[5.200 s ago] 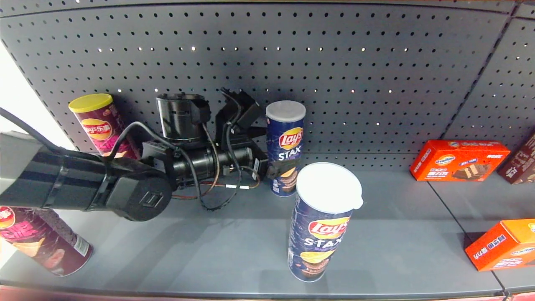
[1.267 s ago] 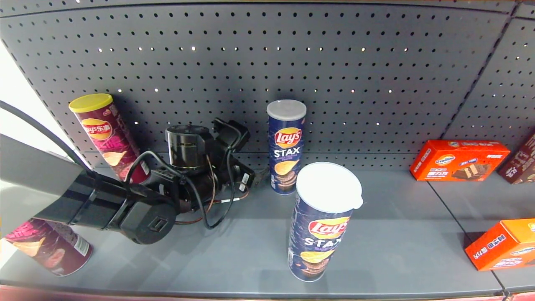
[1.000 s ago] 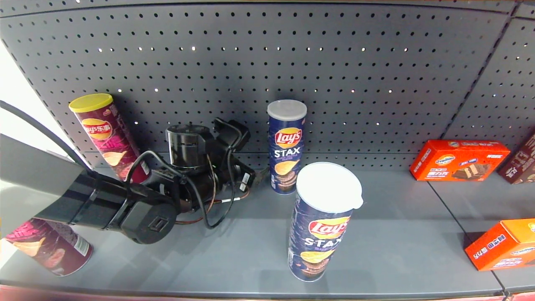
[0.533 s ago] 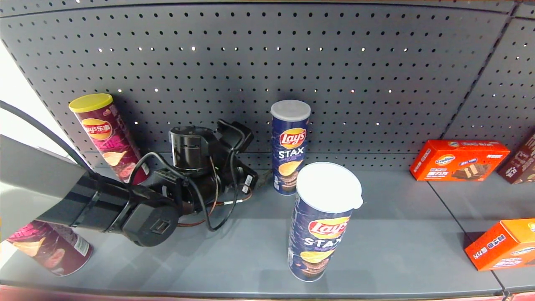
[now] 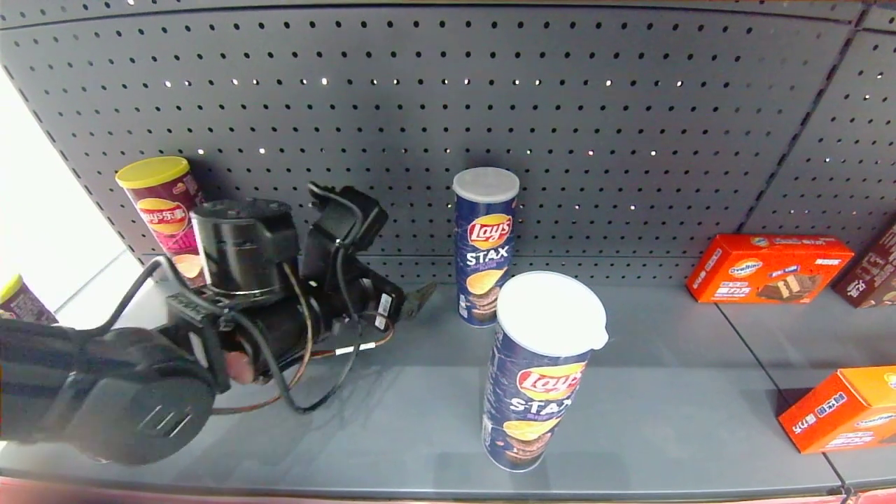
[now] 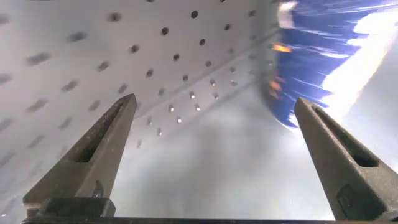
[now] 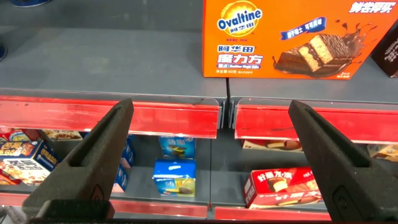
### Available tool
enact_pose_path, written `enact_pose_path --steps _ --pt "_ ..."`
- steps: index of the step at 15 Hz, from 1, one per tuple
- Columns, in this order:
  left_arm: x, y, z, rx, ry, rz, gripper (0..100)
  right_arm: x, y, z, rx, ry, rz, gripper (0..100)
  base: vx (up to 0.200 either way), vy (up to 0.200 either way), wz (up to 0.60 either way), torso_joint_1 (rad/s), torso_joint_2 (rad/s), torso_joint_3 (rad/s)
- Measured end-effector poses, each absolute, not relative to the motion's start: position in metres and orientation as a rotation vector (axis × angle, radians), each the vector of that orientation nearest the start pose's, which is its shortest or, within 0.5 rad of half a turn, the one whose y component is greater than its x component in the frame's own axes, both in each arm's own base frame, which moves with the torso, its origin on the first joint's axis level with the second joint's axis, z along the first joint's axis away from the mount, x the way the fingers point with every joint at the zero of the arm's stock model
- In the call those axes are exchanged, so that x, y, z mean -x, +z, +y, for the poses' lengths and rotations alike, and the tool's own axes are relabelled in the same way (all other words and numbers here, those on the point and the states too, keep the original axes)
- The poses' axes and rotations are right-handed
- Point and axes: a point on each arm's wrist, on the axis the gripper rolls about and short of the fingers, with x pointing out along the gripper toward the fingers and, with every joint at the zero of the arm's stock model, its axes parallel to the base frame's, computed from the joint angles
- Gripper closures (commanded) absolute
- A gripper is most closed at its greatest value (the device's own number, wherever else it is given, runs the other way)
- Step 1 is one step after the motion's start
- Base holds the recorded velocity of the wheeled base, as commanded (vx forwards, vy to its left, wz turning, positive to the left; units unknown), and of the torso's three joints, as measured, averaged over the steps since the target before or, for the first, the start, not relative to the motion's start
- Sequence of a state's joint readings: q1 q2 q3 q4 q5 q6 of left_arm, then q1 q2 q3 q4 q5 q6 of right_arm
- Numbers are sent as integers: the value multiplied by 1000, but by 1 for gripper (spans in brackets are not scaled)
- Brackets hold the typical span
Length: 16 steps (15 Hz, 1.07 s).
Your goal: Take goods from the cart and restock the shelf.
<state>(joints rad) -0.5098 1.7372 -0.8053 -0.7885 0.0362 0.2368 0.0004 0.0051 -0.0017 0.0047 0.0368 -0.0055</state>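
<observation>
Grey perforated back panel (image 5: 595, 105) above a grey shelf (image 5: 672, 392).

**Head view.** The left arm (image 5: 231, 315) lies over the shelf's left part. The left gripper (image 5: 418, 294) sits near the back edge, just beside the foot of the rear blue crisp can (image 5: 484, 245) but apart from it. That can stands upright at the back edge, against the panel. The front blue crisp can (image 5: 537, 378) stands upright mid-shelf, nearer the front edge.

**Left wrist view.** The left gripper's fingers (image 6: 93, 155) are spread wide, with nothing between them and touching nothing. The rear blue crisp can appears blurred beyond one fingertip.

**Right wrist view.** The right gripper (image 7: 211, 107) is likewise spread wide and empty, off the shelf's front edge. It faces the front orange box (image 7: 280, 37) and the red price rail (image 7: 124, 115). Below these are blue packets (image 7: 176, 177) and a red carton (image 7: 283, 186).

**Count, head view.**
- Blue crisp cans: two.
- Maroon cans: two. The yellow-lidded maroon can (image 5: 168, 210) is at the back left corner, and the cut-off maroon can (image 5: 21, 304) is at the left edge.
- Orange boxes: two, the rear orange box (image 5: 770, 269) and the front one.
- Brown box (image 5: 871, 273): one, at the right edge.
</observation>
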Motion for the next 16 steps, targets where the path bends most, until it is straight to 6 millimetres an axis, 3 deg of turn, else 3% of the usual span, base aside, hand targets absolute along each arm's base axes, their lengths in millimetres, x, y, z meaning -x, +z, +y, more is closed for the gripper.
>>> enact_pose_path --steps 6,11,16 --pt "-170 196 -124 -192 -597 20 0 23 76 1 6 38 8 0 0 0 0 0 0 0" --pt "-89 171 -84 -177 -726 -16 0 23 76 1 5 38 8 0 0 0 0 0 0 0" --pt "-43 144 -44 -198 -775 33 0 23 76 1 6 38 8 0 0 0 0 0 0 0"
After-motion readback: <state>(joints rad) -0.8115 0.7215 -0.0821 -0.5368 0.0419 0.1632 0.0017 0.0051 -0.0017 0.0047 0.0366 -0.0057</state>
